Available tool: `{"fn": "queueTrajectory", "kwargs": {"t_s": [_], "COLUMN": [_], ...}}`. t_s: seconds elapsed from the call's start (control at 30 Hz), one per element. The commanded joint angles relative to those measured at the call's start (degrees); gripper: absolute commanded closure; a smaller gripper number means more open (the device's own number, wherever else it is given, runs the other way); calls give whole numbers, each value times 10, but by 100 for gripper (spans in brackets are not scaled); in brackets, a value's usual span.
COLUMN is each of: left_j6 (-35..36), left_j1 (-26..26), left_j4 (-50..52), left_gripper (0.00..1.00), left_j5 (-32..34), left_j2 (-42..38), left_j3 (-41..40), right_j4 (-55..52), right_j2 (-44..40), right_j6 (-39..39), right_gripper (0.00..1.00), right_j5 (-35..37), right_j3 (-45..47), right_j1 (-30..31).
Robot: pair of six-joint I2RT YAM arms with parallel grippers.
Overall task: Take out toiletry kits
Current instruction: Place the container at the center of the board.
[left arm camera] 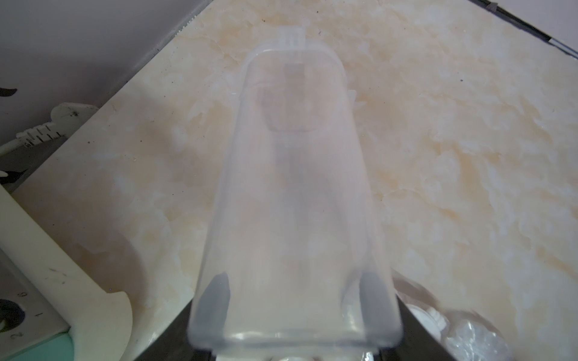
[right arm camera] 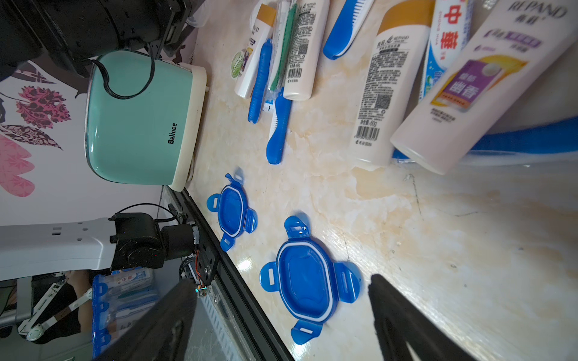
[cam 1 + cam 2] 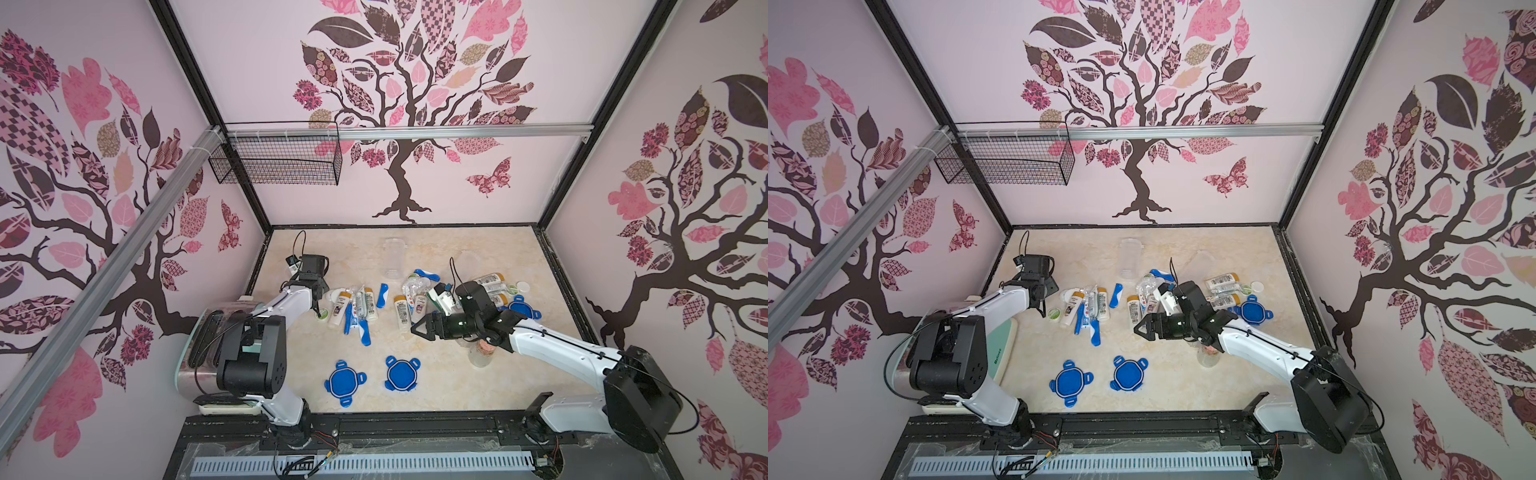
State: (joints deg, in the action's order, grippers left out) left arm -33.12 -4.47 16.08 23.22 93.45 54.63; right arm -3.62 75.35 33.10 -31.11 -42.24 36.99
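Your left pincer (image 1: pixel 295 297) is clamped on a clear jar (image 1: pixel 294 187), base toward the camera and mouth away. Its hazy plastic wall fills the middle of the left wrist view, so the bench (image 1: pixel 469 156) behind it is blurred, and the dark fingers (image 1: pixel 219 293) show through the wall. Your right pincer (image 3: pixel 415 329) is spread wide with nothing in it, pointing toward the left of the frame in both top views. The toiletry kits (image 3: pixel 353 309) lie loose on the marbled beige bench at the centre of both top views. One heap is just right of the left wrist, and another (image 3: pixel 411 299) is partly hidden under the right wrist. They are white plastic bottles with tan caps (image 2: pixel 387 78), a printed toothpaste tube (image 2: pixel 444 40), blue plastic handles (image 2: pixel 278 125) and a small round tub with a green label (image 3: pixel 321 316). Around them you have three blue clip lids (image 3: pixel 345 382), rounded squares with four tabs. Two lie flat at lower centre, and the third (image 3: pixel 519 309) is right of the right wrist. A second clear jar (image 3: pixel 394 257) sits at upper centre. A cork-stoppered bottle (image 3: pixel 482 351) is half covered by the right forearm. A glossy mint-green toaster (image 2: pixel 137 125) stands at the left edge beside the left arm. A black wire basket (image 3: pixel 282 158) hangs on the rail at upper left.
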Motion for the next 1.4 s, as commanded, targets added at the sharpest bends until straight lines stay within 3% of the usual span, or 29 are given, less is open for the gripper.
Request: {"fn": "queueTrajectory", "kwargs": {"t_s": [0.0,0.3,0.5,0.7,1.2,1.37], "left_j6": [-7,-5,-5,-5,-1,39], "left_j1": [4,4,4,4,0,-26], "left_j4": [40,37,40,46,52,21], "left_gripper": [30,28,18,16,17,17], "left_j5": [-12,-19,-21,-23,-48,-54], "left_j2": [6,7,3,-17,-149,-197], "left_j3": [-21,-28,-31,-32,-32,-45], "right_j4": [3,4,5,4,-3,-17], "right_j2": [0,-1,-1,-2,-6,-12], "right_j6": [0,0,-1,0,-6,-18], "right_gripper": [11,11,11,11,11,10], "right_j5": [-2,-2,-2,-1,6,24], "right_j3": [4,4,5,3,0,-8], "right_j1": [-2,-2,-2,-2,-2,-2]}}
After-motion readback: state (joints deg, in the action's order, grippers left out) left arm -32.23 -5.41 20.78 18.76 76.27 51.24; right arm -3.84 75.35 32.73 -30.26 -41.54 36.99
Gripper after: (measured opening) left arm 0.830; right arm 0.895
